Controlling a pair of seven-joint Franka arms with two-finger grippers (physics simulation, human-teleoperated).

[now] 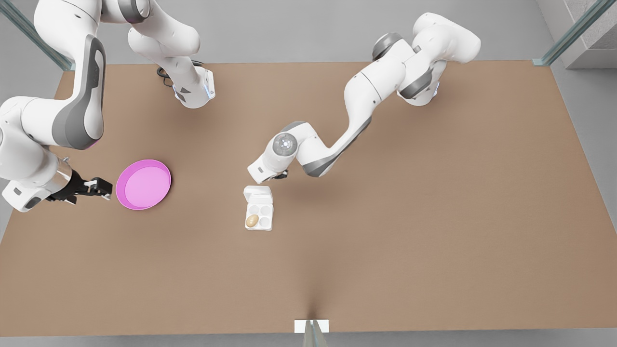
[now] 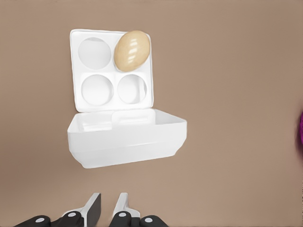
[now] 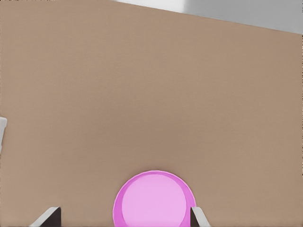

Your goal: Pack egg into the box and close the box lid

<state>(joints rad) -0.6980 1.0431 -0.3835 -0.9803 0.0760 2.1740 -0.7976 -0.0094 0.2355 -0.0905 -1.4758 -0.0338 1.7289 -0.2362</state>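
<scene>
Right now I see the egg (image 1: 252,220) seated in one corner cup of the box (image 1: 259,215), the cup toward the table's near edge and the front view's left; the other three cups hold nothing. The box sits near the middle of the brown table (image 1: 434,217), and the box lid (image 1: 258,195) stands open, raised on the side facing the table's far edge. My left gripper (image 2: 107,210) hovers just beyond the lid on that far side, not touching it, its fingers drawn to a narrow gap with nothing between them. Nothing stands between it and the lid. Well apart, toward the table's left edge in the front view, lies a round pink plate (image 1: 143,184). My right gripper (image 1: 100,187) waits just beside the plate's rim, fingers spread wide and holding nothing. Grey floor surrounds the table, with metal frame bars at the far corners.
</scene>
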